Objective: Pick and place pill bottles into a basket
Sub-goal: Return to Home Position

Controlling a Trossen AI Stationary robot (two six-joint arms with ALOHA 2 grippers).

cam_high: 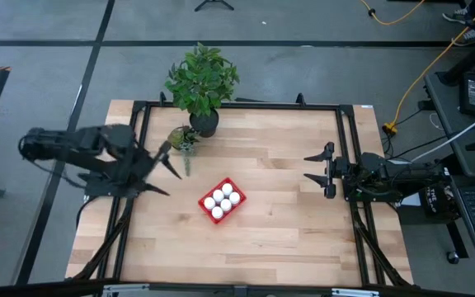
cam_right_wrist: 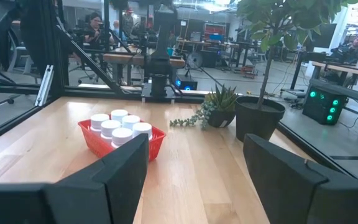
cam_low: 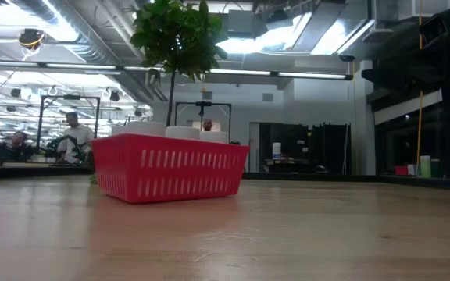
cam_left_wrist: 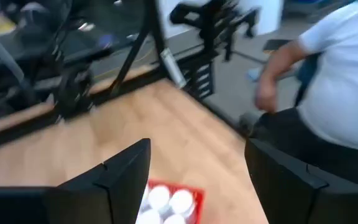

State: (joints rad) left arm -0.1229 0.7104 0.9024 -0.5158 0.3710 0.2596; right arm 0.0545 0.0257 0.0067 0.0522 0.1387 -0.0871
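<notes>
surface (cam_high: pixel 287 231): wood top, basket roughly mid-surface. left arm (cam_high: pixel 72 148) reaches in from the basket's left side; left end effector (cam_high: pixel 174 185) is raised well apart from the basket, not touching it, released, fingers spread wide, nothing held. right arm (cam_high: pixel 394 177) sits at the surface edge on the basket's right side; right end effector (cam_high: pixel 307 167) is well apart from the basket, pointed at it, also released and empty. plant (cam_high: pixel 202 78) in a dark pot stands behind the basket at the far edge of the surface. person (cam_left_wrist: pixel 340 74) in a white top shows off the surface in the left wrist view, beyond the basket. basket (cam_high: pixel 201 200): red, latticed, flat on the surface, turned at an angle to the surface edges. succulent (cam_high: pixel 183 139): small, between the plant and the basket, nearer the plant. bottles (cam_high: pixel 225 205): six white caps counted from above, all inside the basket, upright, packed two by three; caps (cam_low: pixel 182 133) poke just above the rim in the low view.
</notes>
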